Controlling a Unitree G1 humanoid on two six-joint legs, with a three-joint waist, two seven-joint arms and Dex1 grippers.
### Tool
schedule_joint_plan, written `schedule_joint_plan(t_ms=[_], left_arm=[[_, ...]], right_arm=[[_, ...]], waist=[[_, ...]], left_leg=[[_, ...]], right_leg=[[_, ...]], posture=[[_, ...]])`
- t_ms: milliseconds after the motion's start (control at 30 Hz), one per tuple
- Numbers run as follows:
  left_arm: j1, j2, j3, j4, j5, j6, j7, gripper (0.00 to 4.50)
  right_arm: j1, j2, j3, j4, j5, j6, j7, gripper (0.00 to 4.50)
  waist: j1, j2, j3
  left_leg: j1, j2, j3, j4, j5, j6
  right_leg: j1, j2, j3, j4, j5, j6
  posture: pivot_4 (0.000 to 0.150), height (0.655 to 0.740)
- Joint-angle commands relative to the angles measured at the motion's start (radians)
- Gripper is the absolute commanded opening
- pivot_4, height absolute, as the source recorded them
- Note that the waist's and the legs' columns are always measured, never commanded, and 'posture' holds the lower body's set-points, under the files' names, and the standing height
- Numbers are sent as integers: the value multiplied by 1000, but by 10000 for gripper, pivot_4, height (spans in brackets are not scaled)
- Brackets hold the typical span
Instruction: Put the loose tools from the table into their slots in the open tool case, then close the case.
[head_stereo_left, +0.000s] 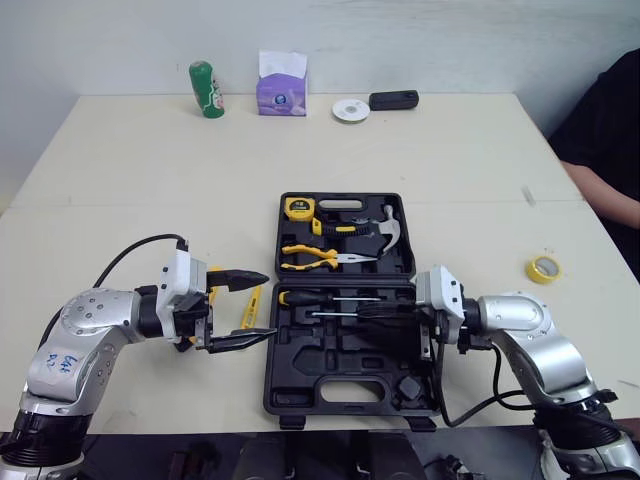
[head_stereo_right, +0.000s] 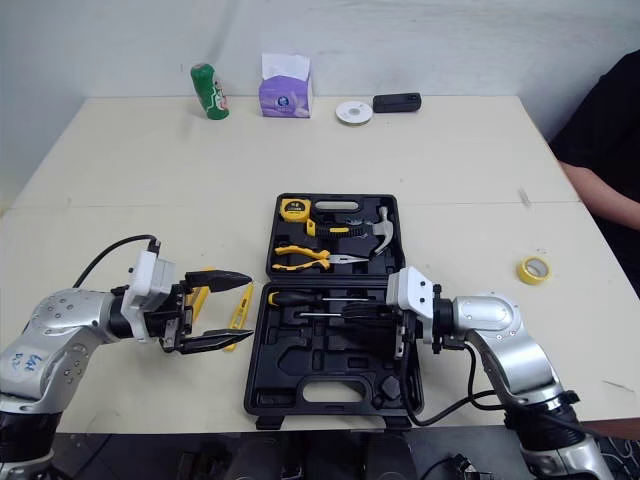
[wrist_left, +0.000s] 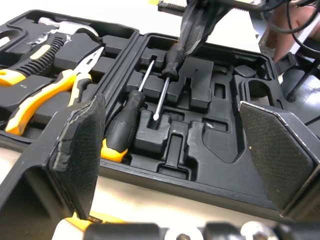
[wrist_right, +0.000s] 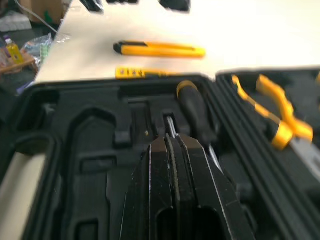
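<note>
Closest to us is the near half of the tool case, lying open and flat with most of its moulded slots empty. Our right gripper reaches in over that half. Its fingers are shut together, empty, over the handle end of the slim screwdriver, which lies along its slot right beside the fatter screwdriver. We can't tell if it's pressed all the way down. Our left gripper hovers just off the case's left wall, jaws wide apart and empty. It's above the two loose tools on the table: a yellow utility knife and a second yellow tool next to it.

What worries us: if the slim screwdriver isn't fully seated, backing out could drag it up out of the slot. Anything sitting proud would stop the case closing later. The knife lies flat and thin, so the left fingers might scrape the tabletop or just shove it sideways into the case. The two grippers are also pretty near each other, so a careless reach could bump them.
</note>
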Motion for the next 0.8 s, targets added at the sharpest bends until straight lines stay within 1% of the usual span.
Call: schedule_joint_plan(t_ms=[33,267,500,667,800], left_arm=[[0,15,9,-19,8,-13,0,45000],[-4,21,6,-36,7,-7,0,45000],[15,26,12,-60,16,-8,12,45000],[46,32,28,-86,14,-2,23,45000],[53,38,32,-93,10,0,29,45000]], right_arm=[[-27,-2,15,35,-34,-68,10,330],[-58,-1,49,139,-90,-81,-1,330],[-55,-1,97,153,-114,-12,-25,330],[-57,6,130,181,-119,-61,4,330],[-52,8,170,249,-175,-139,12,330]], waist=[[0,0,0],[-1,0,0],[-2,-1,-1],[-2,-2,-2],[-4,-4,-3]], left_leg=[[0,0,0,0,0,0],[0,0,0,1,0,0],[2,0,0,1,0,0],[2,1,0,1,0,0],[3,1,0,1,0,-1]], right_leg=[[0,0,0,0,0,0],[0,0,0,0,0,0],[1,0,1,0,0,0],[2,0,1,0,0,0],[2,0,1,0,0,0]], posture=[[1500,7400],[1500,7400],[1500,7400],[1500,7400],[1500,7400]])
